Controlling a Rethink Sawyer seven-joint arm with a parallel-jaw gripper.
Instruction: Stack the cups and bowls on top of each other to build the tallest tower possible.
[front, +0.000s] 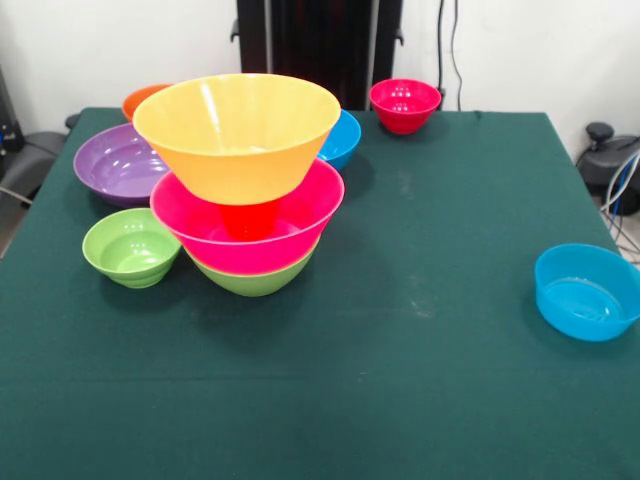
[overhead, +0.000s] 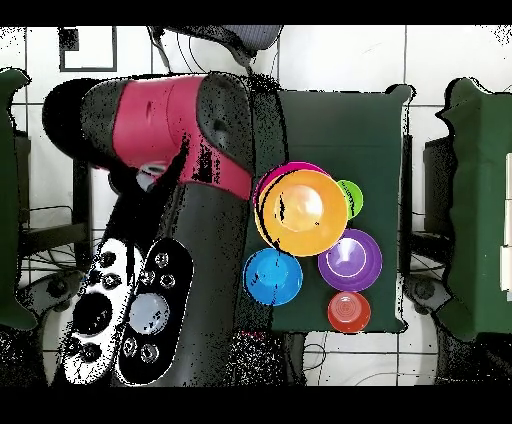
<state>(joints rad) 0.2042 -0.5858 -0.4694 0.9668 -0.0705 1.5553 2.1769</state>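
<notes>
The tower stands left of centre in the front view. A green bowl (front: 250, 278) is lowest and a large pink bowl (front: 205, 215) is nested in it. A red cup (front: 248, 218) stands inside the pink bowl, and the large orange bowl (front: 237, 135) rests on it. From overhead the large orange bowl (overhead: 300, 212) covers most of the pink rim (overhead: 262, 200). Loose bowls lie around the tower: purple (front: 118, 165), small green (front: 130, 247), small orange (front: 145, 98), blue (front: 342, 138), red (front: 404, 105) and another blue (front: 585, 292). No gripper shows in either view.
The red and black arm (overhead: 170, 130) is raised high and hides the table's left part in the overhead view. The robot's pedestal (front: 320, 40) stands behind the table's far edge. Cables and a black object (front: 610, 150) lie off the table's right side.
</notes>
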